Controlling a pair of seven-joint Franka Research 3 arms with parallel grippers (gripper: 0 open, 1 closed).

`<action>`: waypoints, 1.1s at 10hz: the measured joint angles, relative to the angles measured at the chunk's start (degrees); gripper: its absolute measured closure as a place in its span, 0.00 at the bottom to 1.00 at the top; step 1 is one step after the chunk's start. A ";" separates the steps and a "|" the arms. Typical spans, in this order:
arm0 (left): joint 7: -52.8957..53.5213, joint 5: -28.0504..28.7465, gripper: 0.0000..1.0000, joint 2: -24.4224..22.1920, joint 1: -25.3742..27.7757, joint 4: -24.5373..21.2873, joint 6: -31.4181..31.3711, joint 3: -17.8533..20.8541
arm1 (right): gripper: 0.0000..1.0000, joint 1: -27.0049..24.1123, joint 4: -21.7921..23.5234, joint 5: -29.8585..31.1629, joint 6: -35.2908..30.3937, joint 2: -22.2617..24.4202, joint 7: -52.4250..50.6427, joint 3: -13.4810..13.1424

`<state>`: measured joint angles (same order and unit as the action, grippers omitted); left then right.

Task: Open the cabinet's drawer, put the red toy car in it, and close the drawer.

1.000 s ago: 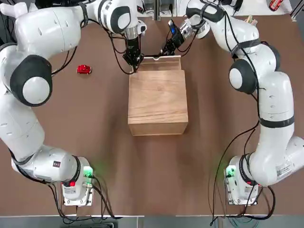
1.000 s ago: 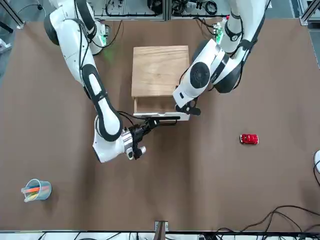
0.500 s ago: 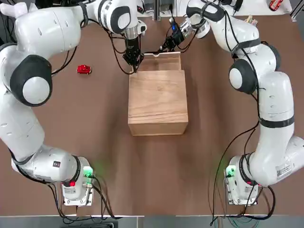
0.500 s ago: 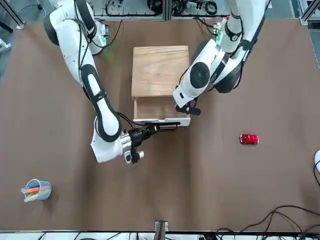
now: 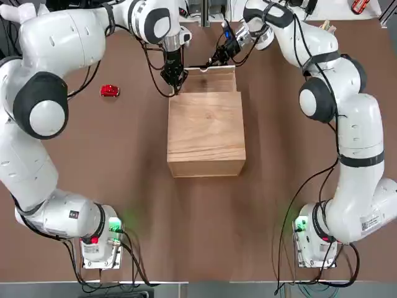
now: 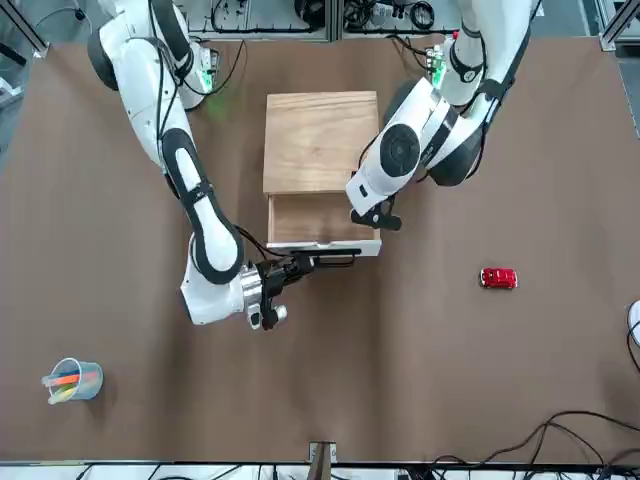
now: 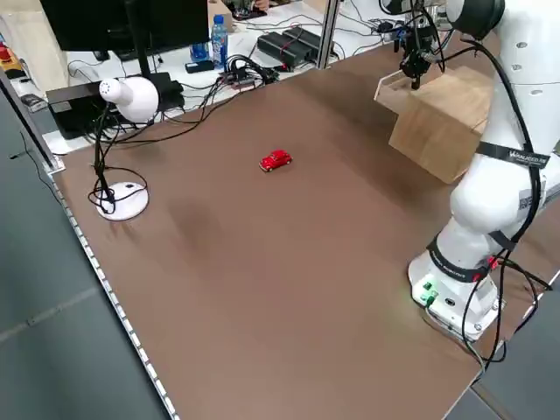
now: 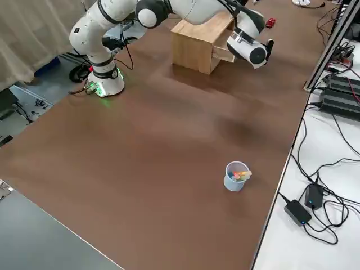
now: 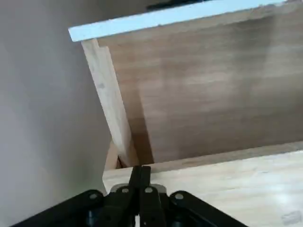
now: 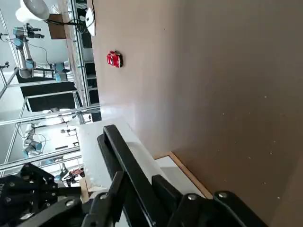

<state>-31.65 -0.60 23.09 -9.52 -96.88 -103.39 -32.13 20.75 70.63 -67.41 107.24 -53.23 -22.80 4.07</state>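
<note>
Drawer's (image 6: 310, 215) slid a little farther out since a second ago, pulled by the right end effector (image 6: 312, 259), which looks clamped on the handle (image 10: 131, 172) at the far side. Left end effector (image 9: 140, 169) has its tips together by the cabinet's (image 5: 206, 127) far edge. Red toy car (image 5: 110, 90) hasn't budged, out left on the tabletop (image 5: 124, 186). Looks like there's room for it now, so I'd guess fetching it comes next.

Cup (image 6: 75, 381), light blue: placed on the brown tabletop (image 6: 420, 350), filled with coloured sticks. Lamp (image 7: 131, 98), white: mounted on a round base on the tabletop. Monitor (image 7: 96, 22), black, and bottle (image 7: 219, 40), blue: set on a white side table (image 7: 179, 61). Can (image 5: 359, 6), red: seen beyond the tabletop.
</note>
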 joint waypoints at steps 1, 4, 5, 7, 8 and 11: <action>0.00 0.00 0.97 0.00 0.00 0.00 0.00 0.00 | 0.69 0.00 -0.05 -0.21 0.48 -0.03 0.05 0.00; 0.00 0.00 0.97 0.00 0.00 0.04 0.00 0.00 | 0.67 0.01 -0.27 -0.29 1.08 -0.09 0.06 0.00; 0.00 0.00 0.97 0.00 0.01 0.10 0.00 0.00 | 0.62 0.02 -0.27 -0.29 1.10 -0.17 0.01 0.00; 0.00 0.00 0.97 0.00 0.09 0.47 0.00 0.04 | 0.41 0.08 -0.27 -0.32 1.12 -0.28 -0.16 0.00; 0.00 0.00 0.97 0.00 0.10 0.50 0.00 0.04 | 0.30 0.12 -0.29 -0.33 1.15 -0.28 -0.19 0.00; 0.00 0.00 0.95 -0.01 0.43 0.85 0.00 0.11 | 0.00 0.26 -0.53 -0.52 1.15 -0.28 -0.21 0.06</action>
<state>-31.65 -0.60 23.08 -9.09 -96.02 -103.40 -32.02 21.01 70.10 -67.93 108.39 -53.51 -23.00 4.13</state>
